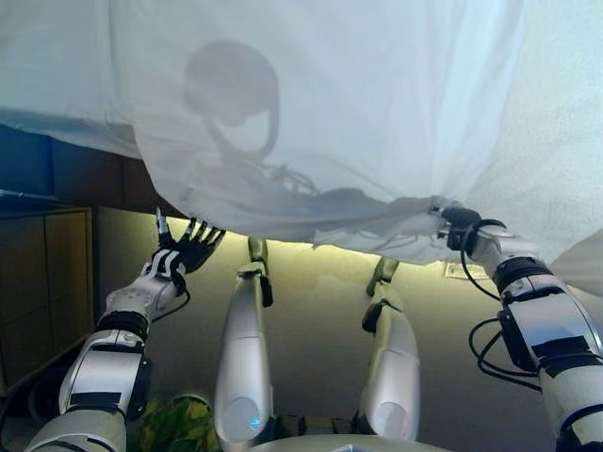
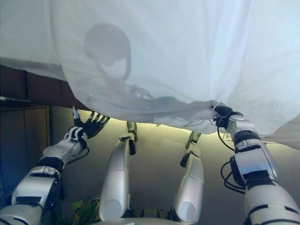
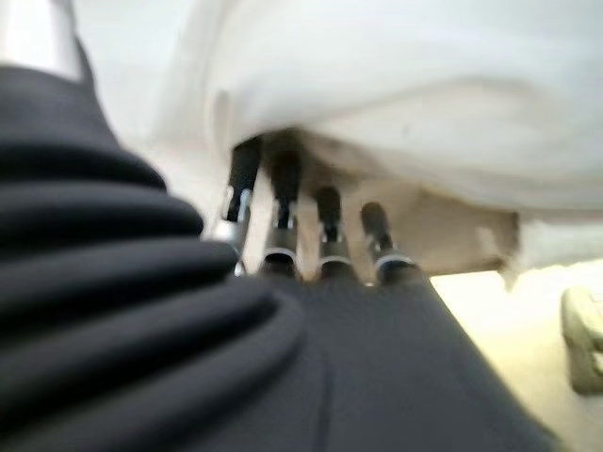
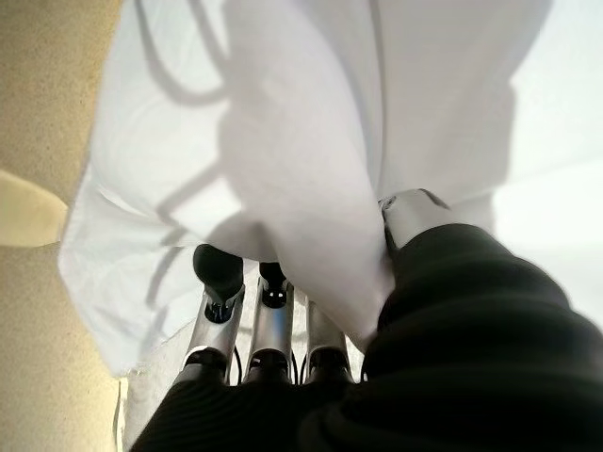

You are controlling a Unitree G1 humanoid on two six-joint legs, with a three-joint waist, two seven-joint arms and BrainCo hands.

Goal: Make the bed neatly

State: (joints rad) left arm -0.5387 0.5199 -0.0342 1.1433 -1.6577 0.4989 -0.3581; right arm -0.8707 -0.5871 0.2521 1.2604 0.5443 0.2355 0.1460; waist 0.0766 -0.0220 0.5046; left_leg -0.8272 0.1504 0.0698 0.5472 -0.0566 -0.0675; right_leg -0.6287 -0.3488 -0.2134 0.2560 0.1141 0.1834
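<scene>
A white bed sheet hangs over the bed's edge and fills the upper part of both eye views. My left hand is open below the sheet's hem at the left, with its straight fingers spread. In the left wrist view its fingertips reach just under a fold of the sheet. My right hand is shut on the sheet's lower edge at the right, which bunches there. In the right wrist view the cloth runs between the thumb and the fingers.
A dark wooden bed frame or cabinet stands at the left under the sheet. A textured white cover lies at the right. Beige floor lies below, with something green and leafy at the bottom left.
</scene>
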